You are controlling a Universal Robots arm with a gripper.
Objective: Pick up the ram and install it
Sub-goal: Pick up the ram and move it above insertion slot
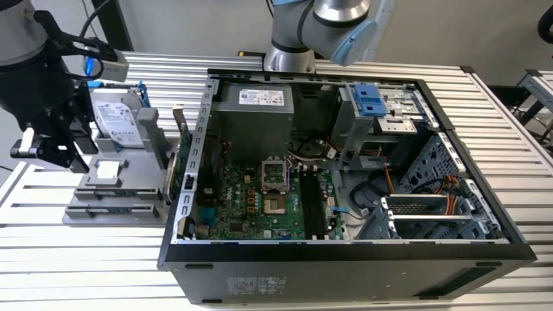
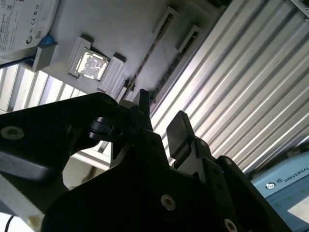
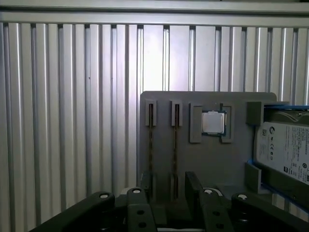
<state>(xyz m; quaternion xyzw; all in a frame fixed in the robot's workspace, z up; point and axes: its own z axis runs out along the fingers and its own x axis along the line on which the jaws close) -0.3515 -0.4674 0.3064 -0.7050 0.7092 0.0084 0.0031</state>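
Two ram sticks stand on edge in slots of a grey holder (image 3: 231,166); in the first wrist view they show as thin dark lines, one ram (image 3: 175,137) beside the other (image 3: 150,137). In the second wrist view one ram edge (image 2: 147,55) runs toward my fingertips. In the exterior view the ram (image 1: 173,172) stands in the two long slots at the holder's front. My gripper (image 3: 169,188) (image 2: 161,121) (image 1: 65,155) hovers above the holder, apart from the sticks. It is open, with nothing between its fingers.
The holder also carries a square processor chip (image 3: 213,122) (image 2: 90,64) (image 1: 108,170) and a silver hard drive (image 3: 285,150) (image 1: 116,120) with blue rails. The motherboard (image 1: 259,207) with long black slots (image 1: 311,201) lies inside the case. Ribbed aluminium table (image 3: 67,121) surrounds everything.
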